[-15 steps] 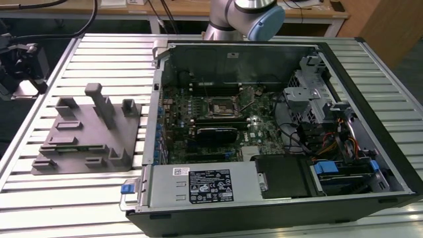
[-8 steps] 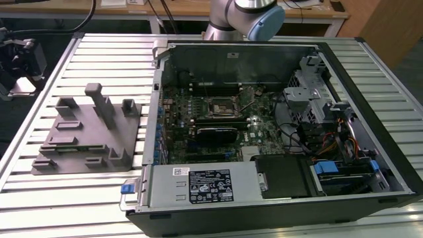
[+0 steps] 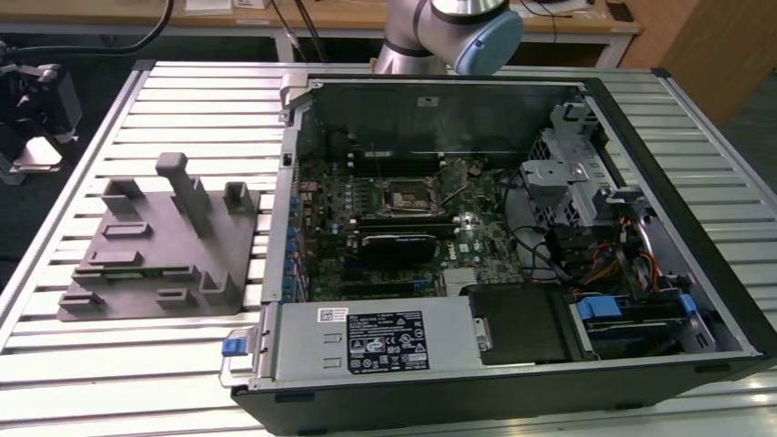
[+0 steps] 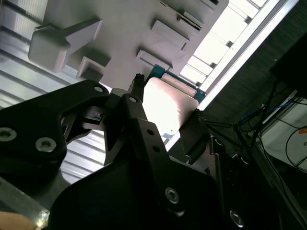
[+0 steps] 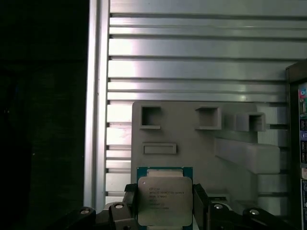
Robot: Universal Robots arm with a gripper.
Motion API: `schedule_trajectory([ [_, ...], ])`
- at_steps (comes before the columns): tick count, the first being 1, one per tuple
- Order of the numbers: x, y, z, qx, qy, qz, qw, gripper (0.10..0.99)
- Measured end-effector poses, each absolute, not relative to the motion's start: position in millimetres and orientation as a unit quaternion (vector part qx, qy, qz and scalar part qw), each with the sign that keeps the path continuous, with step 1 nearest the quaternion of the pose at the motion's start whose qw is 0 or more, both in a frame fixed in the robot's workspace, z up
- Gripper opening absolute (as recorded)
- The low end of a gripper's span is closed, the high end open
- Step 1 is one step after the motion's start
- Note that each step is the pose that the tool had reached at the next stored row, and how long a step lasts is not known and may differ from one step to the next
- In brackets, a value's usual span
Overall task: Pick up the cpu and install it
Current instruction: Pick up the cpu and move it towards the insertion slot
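One gripper (image 5: 165, 207) around the cpu (image 5: 164, 191), clear of fixture (image 5: 192, 136)

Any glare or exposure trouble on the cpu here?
Second wrist view: glare bleaches the cpu top; the gripper holding it is a dark silhouette. First wrist view: cpu evenly lit, black beyond the table. Exterior view: cpu top washed out white.

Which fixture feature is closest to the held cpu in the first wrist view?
The low flat rectangle, just beside the cpu clamped in the gripper. The three square pockets sit farther off, along the fixture edge.
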State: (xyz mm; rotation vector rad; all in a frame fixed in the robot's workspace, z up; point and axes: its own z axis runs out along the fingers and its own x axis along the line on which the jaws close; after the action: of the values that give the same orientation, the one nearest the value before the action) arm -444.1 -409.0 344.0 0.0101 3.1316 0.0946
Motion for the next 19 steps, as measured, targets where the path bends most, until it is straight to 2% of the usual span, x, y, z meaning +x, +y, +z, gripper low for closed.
schedule_trajectory([
  [19,-444.1,-409.0,363.4,0.003,1.000,0.030,0.004,0.545],
])
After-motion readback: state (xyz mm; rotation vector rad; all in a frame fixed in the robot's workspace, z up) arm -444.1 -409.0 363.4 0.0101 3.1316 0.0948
